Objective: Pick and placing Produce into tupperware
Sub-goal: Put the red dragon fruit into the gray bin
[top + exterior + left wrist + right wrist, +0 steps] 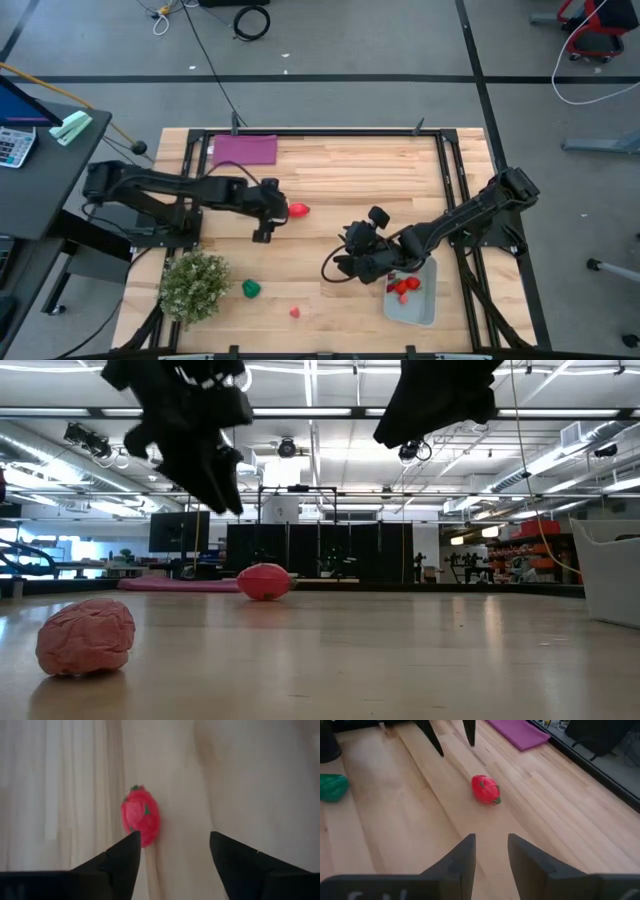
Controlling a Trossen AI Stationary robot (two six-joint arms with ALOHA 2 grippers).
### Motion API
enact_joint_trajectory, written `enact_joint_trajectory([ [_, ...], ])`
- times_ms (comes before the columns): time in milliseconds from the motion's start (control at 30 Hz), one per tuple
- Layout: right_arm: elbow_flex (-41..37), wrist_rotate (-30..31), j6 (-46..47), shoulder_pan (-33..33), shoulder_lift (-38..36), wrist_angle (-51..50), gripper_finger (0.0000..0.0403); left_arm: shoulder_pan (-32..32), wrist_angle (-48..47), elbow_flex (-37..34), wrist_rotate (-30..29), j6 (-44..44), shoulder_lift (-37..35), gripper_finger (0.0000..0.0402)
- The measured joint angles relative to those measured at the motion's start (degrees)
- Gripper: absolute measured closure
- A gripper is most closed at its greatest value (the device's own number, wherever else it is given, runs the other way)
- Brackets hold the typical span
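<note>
A red strawberry-like piece [298,210] lies on the wooden table just right of my left gripper [268,222]. In the left wrist view the piece [141,816] sits just beyond one fingertip of that open gripper [175,845], off to one side of the gap and untouched. My right gripper [347,260] hovers open and empty left of the grey tupperware [424,308], which holds a few red pieces [404,286]. Its wrist view looks toward the same red piece [485,789]. A green piece [251,288] and a pink piece [295,312] lie near the table's near edge.
A bushy pale-green plant [193,283] stands at the near left. A flat purple rectangle [244,149] lies at the far left. In the low view, the pink piece [85,637] lies near left and the tupperware wall [610,575] is at the right. Bare wood lies between the arms.
</note>
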Motion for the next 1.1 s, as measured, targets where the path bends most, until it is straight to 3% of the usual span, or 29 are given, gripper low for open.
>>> enact_joint_trajectory([
  [267,0.00,0.01,-0.72,-0.75,0.00,-0.40,0.0282,3.98,8.89,-0.18,0.05,3.95,8.90,0.0115],
  [500,0.00,-0.04,-0.31,-0.70,0.00,-0.51,0.0282,7.38,10.17,-0.16,0.07,4.79,13.93,0.0095],
  [633,0.00,-0.04,-0.29,-0.64,0.00,-0.51,0.0282,8.41,10.58,-0.16,0.46,4.95,15.47,0.0090],
  [800,0.00,-0.04,-0.29,-0.64,0.00,-0.53,0.0282,8.95,11.12,-0.16,5.54,4.58,15.51,0.0090],
  [1100,0.00,-0.04,-0.23,-0.64,0.00,-0.43,0.0282,8.86,14.23,-0.02,5.91,3.17,17.41,0.0090],
])
